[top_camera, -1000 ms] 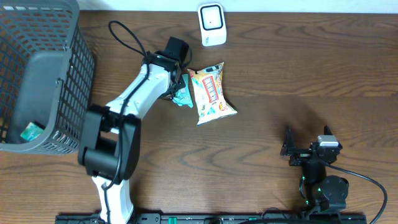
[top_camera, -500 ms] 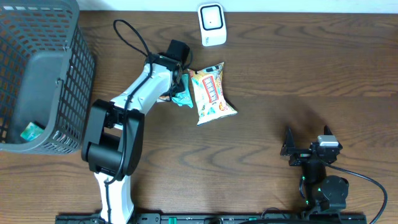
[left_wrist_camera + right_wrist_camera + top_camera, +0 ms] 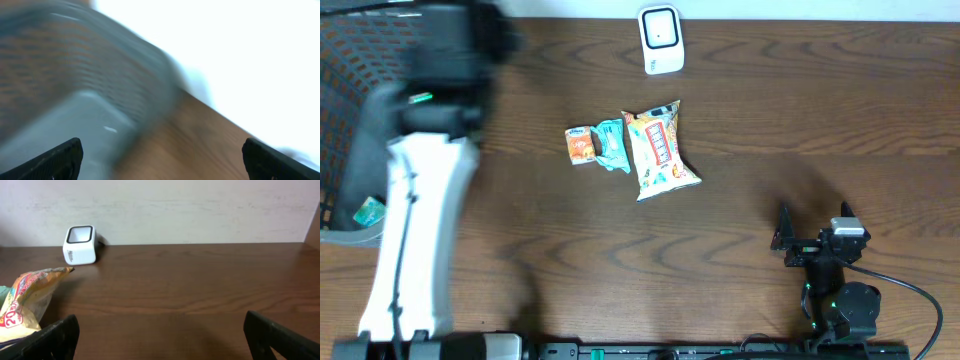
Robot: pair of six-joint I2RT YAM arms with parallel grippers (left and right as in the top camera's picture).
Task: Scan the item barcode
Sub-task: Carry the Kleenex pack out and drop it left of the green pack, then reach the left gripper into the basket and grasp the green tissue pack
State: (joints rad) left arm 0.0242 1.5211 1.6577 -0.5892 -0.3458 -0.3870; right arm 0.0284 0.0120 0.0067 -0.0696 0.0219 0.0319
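A dark wood-grain bench (image 3: 770, 120) runs back to a pale wall (image 3: 200, 210). The left arm (image 3: 410, 230) shows as a tall white blur, reared up close under the overhead camera, above the grey mesh basket (image 3: 340, 120) at the bench's left end. Its wrist view is smeared too and looks onto the basket's wall. The left claw (image 3: 162, 160) is spread wide with nothing between its tips. The right arm (image 3: 840, 300) sits folded low at the near right corner. The right claw (image 3: 162, 342) likewise gapes and is empty, facing the wall. Mid-bench lie three items in a row: a small orange packet (image 3: 581, 145), a teal packet (image 3: 612, 145) just beside it, and a larger snack bag (image 3: 660, 150) against the teal one. The white scanner (image 3: 660, 38) stands beyond them at the far edge, apart from the bag. Both claws are well away from the items.
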